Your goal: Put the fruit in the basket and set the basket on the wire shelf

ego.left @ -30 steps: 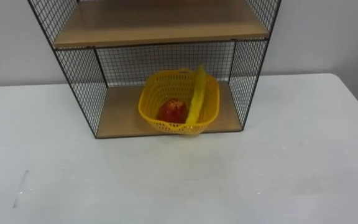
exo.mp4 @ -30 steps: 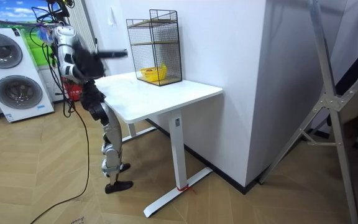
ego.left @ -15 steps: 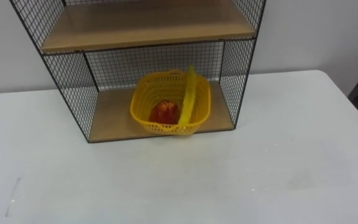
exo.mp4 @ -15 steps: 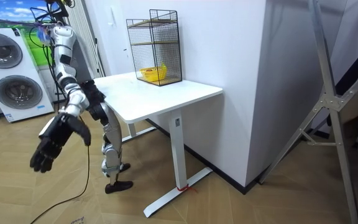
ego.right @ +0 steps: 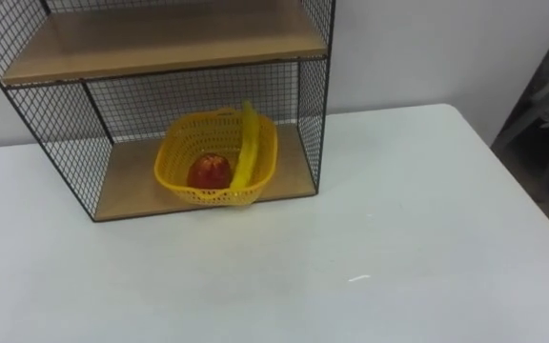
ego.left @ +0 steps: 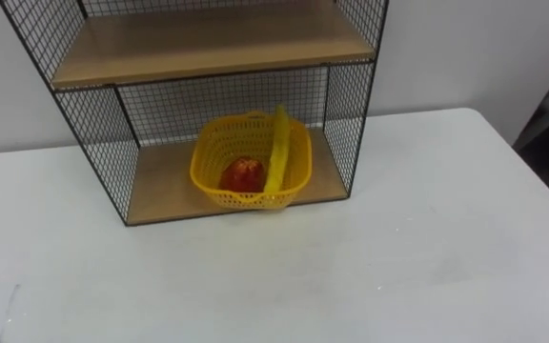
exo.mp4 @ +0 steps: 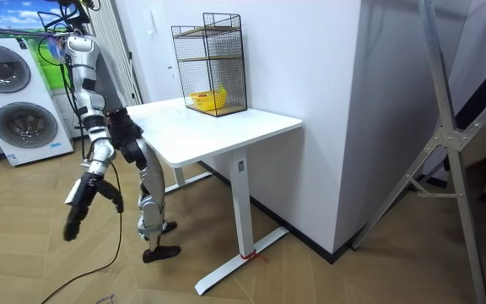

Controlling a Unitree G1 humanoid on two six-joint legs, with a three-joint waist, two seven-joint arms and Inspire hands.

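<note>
Right hand hangs at lower left of room view, fingers loose and spread, holding nothing. Robot stands at left end of white table. At upper centre of eye view, yellow basket sits on bottom board of wire shelf. Basket holds red fruit and banana, which leans on rim.

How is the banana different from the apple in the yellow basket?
The banana is long, thin and yellow; the apple is round and red. The banana leans up, its top end poking above the basket rim, while the apple sits low inside. The banana lies toward the right side, the apple to its left. Both are fruit in the same basket, which stands on the bottom board of the wire shelf.
</note>
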